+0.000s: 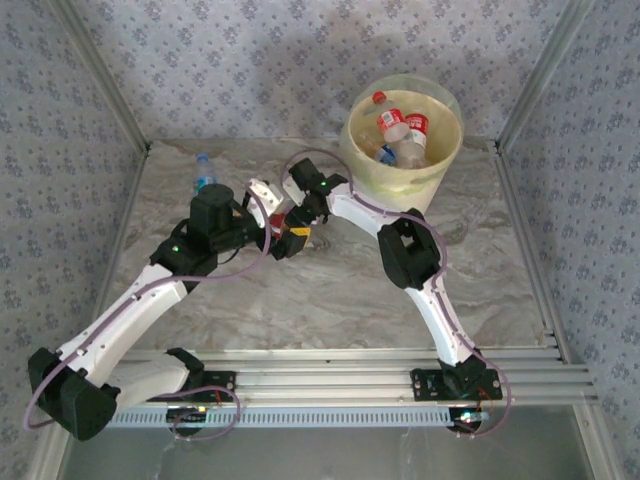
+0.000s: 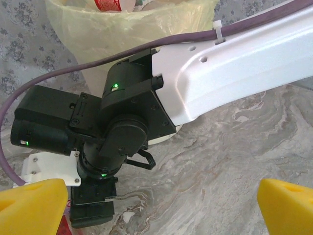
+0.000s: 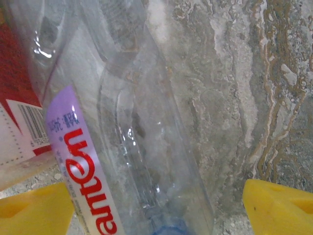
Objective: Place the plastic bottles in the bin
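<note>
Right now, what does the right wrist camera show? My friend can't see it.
A clear plastic bottle with a purple label lies on the marble table, between the wide-open yellow fingertips of the right gripper. Another bottle's red label peeks in at left.

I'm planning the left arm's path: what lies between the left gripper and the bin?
In the left wrist view, the right arm crosses between the left gripper and the bin, above the marble table.

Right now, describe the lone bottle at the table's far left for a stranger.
Start at the yellow bin at the table's far right. Go left along the back edge: the bottle sits alone, blue-labelled, unlike the red-labelled bottles in the bin.
</note>
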Tool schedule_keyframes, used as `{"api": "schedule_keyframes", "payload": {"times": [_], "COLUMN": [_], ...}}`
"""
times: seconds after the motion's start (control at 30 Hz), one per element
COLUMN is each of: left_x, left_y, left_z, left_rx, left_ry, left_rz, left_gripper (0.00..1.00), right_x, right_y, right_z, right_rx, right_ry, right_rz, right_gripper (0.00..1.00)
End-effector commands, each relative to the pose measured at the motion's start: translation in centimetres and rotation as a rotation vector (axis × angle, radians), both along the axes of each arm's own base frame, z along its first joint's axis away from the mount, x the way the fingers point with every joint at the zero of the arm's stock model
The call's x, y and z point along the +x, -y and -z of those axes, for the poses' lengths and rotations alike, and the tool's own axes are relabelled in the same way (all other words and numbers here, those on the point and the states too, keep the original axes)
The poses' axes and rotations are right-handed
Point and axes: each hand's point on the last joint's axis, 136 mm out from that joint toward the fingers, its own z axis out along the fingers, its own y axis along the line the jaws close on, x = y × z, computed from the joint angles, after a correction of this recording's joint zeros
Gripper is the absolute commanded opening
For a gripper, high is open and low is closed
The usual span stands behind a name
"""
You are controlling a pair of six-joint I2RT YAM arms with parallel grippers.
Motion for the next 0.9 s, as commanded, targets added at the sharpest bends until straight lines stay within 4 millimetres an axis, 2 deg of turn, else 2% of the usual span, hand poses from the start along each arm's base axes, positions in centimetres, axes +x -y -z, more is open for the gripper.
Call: {"api": "schedule_keyframes", "payload": {"times": [0.0, 0.33, 0.6, 0.87], "left_x": [-0.4, -0.3, -0.3, -0.5], "left_y": [0.5, 0.4, 0.2, 0.2], "left_z": [-1.7, -1.5, -1.7, -1.9], "left_rx": [-0.026, -0.018, -0.015, -0.021], "left_ry": [0.019, 0.019, 0.025, 0.027], "left_rz": [0.03, 0.025, 0.018, 0.02], "left_gripper": [1.0, 1.0, 1.0, 1.0], "right_x": [0.0, -0.8, -1.8, -2.2], "right_y": [-0.8, -1.3, -1.4, -1.1], "right_z": [0.5, 1.3, 1.9, 0.5], "right_rx": [0.012, 0.03, 0.02, 0.059], "right_ry": [-0.028, -0.085, -0.117, -0.098], "right_rz": [-0.022, -0.041, -0.05, -0.017], "right_gripper": [0.89, 0.81, 0.7, 0.59]}}
